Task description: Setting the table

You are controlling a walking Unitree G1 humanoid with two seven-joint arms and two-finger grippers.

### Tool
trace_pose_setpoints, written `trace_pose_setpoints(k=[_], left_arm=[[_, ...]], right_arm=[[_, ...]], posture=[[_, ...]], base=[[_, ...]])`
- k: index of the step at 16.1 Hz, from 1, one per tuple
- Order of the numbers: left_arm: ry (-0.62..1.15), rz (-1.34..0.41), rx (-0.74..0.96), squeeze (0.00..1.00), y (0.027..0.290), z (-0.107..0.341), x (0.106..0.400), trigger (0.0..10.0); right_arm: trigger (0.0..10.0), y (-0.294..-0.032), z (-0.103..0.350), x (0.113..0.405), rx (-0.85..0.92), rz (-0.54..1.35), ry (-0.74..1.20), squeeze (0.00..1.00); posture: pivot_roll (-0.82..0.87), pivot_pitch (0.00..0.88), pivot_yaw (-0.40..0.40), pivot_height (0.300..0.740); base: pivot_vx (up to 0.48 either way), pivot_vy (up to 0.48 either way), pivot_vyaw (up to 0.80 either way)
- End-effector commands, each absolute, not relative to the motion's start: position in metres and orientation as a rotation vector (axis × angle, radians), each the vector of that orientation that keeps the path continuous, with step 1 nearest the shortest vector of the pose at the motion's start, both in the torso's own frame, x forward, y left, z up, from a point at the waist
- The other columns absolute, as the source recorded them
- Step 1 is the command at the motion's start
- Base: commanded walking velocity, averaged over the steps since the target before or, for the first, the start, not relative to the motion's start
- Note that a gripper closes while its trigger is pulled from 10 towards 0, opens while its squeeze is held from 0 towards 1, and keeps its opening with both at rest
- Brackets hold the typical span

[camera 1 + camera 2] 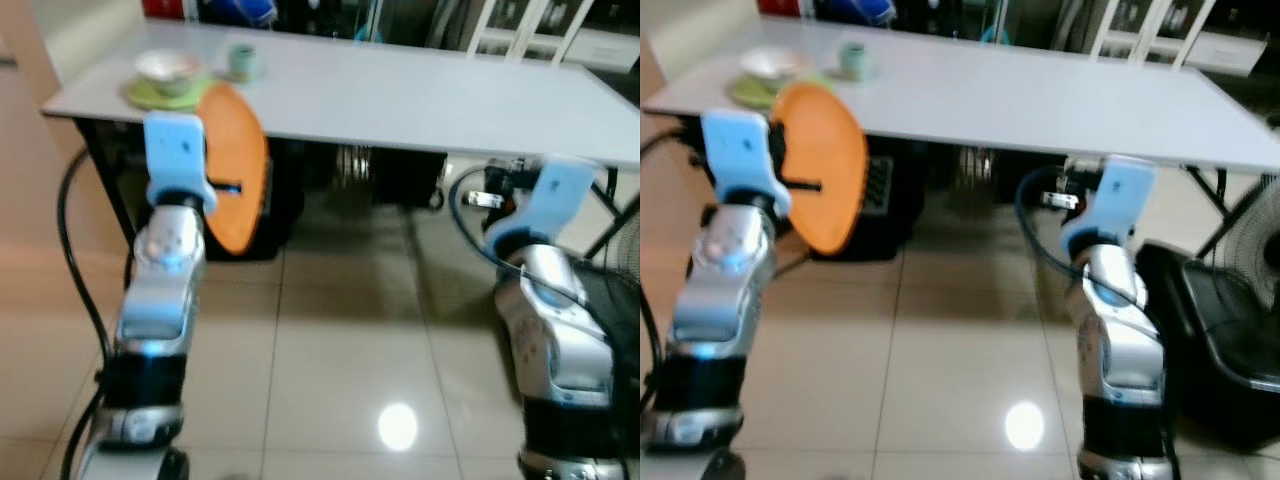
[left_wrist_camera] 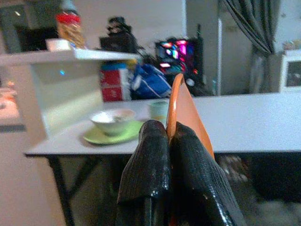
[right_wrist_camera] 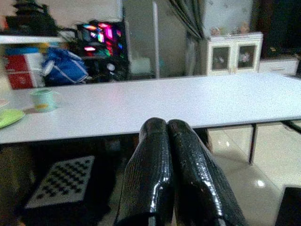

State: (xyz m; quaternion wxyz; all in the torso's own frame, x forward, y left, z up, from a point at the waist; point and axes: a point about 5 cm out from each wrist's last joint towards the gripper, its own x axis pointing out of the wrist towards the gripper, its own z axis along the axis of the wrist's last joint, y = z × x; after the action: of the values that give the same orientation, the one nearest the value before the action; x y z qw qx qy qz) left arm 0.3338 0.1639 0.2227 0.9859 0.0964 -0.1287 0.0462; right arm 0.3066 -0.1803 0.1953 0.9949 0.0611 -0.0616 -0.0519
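Left pincer (image 2: 169,141) clenched on orange plate (image 1: 820,165), fingers (image 2: 146,165) pinching its rim, plate held on edge, upright, in front of worktop (image 1: 400,95) near edge, at about 10 o'clock in head views. Plate partly overlapping worktop's front edge as seen from head camera, lower half hanging below the top over dark space under it; whether touching the edge, cannot tell. On worktop at far left corner, 11 o'clock: green plate (image 1: 160,95) with white bowl (image 1: 168,68) sitting on it, small green cup (image 1: 241,61) just beside, toward 3 o'clock of the bowl. Same set visible past the orange plate in left wrist view, bowl on green plate, cup near behind. Right pincer (image 3: 168,160) clenched on nothing, both fingers pressed together, held low in front of worktop's front edge at about 3 o'clock, well apart from the dishes. Right arm raised with black cable looping beside it. Rest of worktop surface pale grey. Under worktop: dark box with checker-pattern top (image 3: 61,188). Black fan grille (image 1: 1250,270) at 4 o'clock near right arm. Glossy beige tile floor (image 1: 340,350) with a light reflection at 6 o'clock. Background: white cabinet (image 3: 230,54), blue bag (image 3: 63,66), red box (image 3: 21,70), lit screen with pink glow (image 3: 103,35).
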Motion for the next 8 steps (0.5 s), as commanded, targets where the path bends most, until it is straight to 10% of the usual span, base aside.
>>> trace_pose_setpoints(k=[1, 8], left_arm=[[-0.312, 0.055, 0.189, 0.00, 0.1514, 0.2333, 0.3326, 10.0], [-0.287, -0.004, 0.228, 0.00, 0.1442, 0.2319, 0.3336, 10.0]], right_arm=[[10.0, -0.1834, 0.1931, 0.3067, 0.117, -0.124, -0.104, 0.00], [10.0, -0.1803, 0.1854, 0.3014, 0.176, -0.126, -0.071, 0.00]], posture=[[0.00, 0.000, -0.050, 0.740], [0.00, 0.000, -0.023, 0.740]], base=[[0.000, 0.000, 0.00], [0.041, 0.000, 0.00]])
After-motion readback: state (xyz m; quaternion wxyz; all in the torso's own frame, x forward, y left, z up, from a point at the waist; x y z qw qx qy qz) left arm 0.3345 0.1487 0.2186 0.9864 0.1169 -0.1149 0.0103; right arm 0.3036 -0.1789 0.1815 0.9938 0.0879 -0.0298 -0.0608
